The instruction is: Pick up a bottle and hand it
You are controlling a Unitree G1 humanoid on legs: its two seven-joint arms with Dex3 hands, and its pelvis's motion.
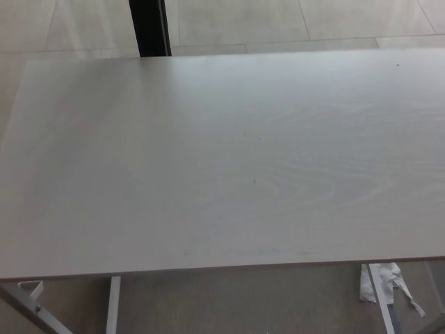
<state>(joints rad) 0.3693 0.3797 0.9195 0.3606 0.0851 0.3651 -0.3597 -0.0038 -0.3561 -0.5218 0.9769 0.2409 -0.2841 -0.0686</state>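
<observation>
The head view holds only a pale grey wood-grain table [222, 160] that fills most of the picture. No bottle shows on it or around it. Neither of my hands appears in the frame, and no arm reaches in from either side.
A black post [149, 26] stands behind the table's far edge at the upper left, on a light tiled floor [292, 21]. White metal table legs [111, 306] show below the near edge. A crumpled white scrap [379, 282] lies on the floor at the lower right.
</observation>
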